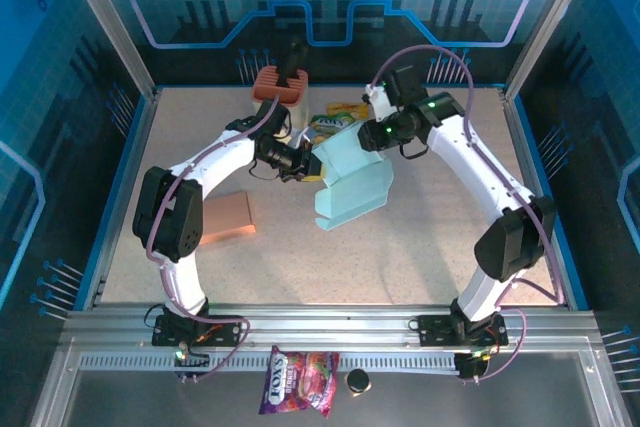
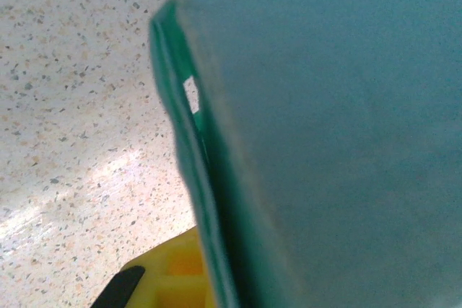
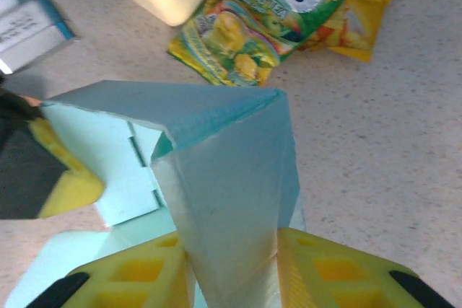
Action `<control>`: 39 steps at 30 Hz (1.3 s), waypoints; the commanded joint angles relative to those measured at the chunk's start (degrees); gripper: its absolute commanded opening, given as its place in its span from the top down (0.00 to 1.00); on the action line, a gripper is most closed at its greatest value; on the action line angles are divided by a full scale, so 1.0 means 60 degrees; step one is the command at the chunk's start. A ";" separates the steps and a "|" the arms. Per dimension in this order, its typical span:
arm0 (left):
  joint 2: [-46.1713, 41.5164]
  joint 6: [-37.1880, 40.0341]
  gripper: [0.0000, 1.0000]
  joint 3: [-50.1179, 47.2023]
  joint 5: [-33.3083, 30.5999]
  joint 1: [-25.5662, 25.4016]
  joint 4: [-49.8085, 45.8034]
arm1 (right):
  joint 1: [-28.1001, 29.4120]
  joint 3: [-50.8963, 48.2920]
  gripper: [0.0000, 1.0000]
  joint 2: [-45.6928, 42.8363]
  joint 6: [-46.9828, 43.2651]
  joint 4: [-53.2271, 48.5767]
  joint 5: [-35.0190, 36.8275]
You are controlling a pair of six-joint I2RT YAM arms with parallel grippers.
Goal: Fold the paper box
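Right wrist view: your right hand [image 3: 231,272] is closing on the paper box [image 3: 216,178] flap; your left hand [image 1: 297,163] is squeezed shut on its edge.

paper box [image 1: 350,182] mid table [image 1: 420,257]. Fox's candy bag [image 1: 335,124] just behind it, block [image 1: 278,87] left of that by far edge. flat board [image 1: 225,217] toward left edge. second candy bag [image 1: 298,382] plus small cap [image 1: 357,381] on near rail [image 1: 430,359].

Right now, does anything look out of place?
Yes: a candy bag and a small black round thing lie off the table, on the metal ledge at its near edge. The box is half-folded and tilted, which fits mid-job.
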 commanded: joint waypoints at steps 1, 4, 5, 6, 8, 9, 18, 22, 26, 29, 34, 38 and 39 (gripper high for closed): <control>-0.0031 0.0200 1.00 0.0331 0.0361 -0.0015 0.0122 | 0.0683 0.0533 0.72 0.0481 -0.0013 -0.0958 0.1855; -0.0047 0.0164 1.00 0.0350 0.0296 -0.0041 0.0099 | 0.1105 0.0980 0.80 0.0911 0.0250 -0.1469 0.3257; -0.0054 0.0136 1.00 0.0360 0.0257 -0.0058 0.0113 | 0.1253 0.1160 0.83 0.1087 0.0348 -0.1690 0.3750; -0.0054 0.0112 1.00 0.0368 0.0226 -0.0074 0.0096 | 0.1393 0.1288 0.85 0.1265 0.0444 -0.1870 0.4156; -0.0034 0.0004 1.00 0.0376 0.0092 -0.0115 0.0092 | 0.1649 0.1441 0.90 0.1510 0.0679 -0.2144 0.5088; -0.0039 -0.0055 1.00 0.0375 0.0032 -0.0118 0.0098 | 0.1737 0.1474 0.91 0.1595 0.0755 -0.2252 0.5440; 0.0062 -0.0328 1.00 0.0390 -0.0268 -0.0350 0.0087 | 0.2053 0.1610 0.96 0.2022 0.1143 -0.2520 0.6524; 0.0120 -0.0291 1.00 0.0434 -0.0293 -0.0425 -0.0008 | 0.1912 0.1454 0.78 0.2086 0.1245 -0.2241 0.5817; 0.0121 -0.0229 1.00 0.0436 -0.0354 -0.0468 -0.0106 | 0.1728 0.1362 0.81 0.2212 0.1255 -0.2043 0.5507; 0.0084 -0.0213 1.00 0.0405 -0.0395 -0.0488 -0.0168 | 0.1708 0.1391 0.97 0.2265 0.1272 -0.2027 0.5799; 0.0067 -0.0347 1.00 0.0433 -0.0594 -0.0571 -0.0193 | 0.1850 0.1577 1.00 0.2508 0.1589 -0.2508 0.7088; 0.0088 -0.0568 1.00 0.0434 -0.0673 -0.0645 -0.0099 | 0.2025 0.1581 1.00 0.2723 0.1820 -0.2847 0.7721; 0.0097 -0.0592 1.00 0.0434 -0.0695 -0.0649 -0.0090 | 0.2031 0.1456 1.00 0.2655 0.1769 -0.2724 0.7621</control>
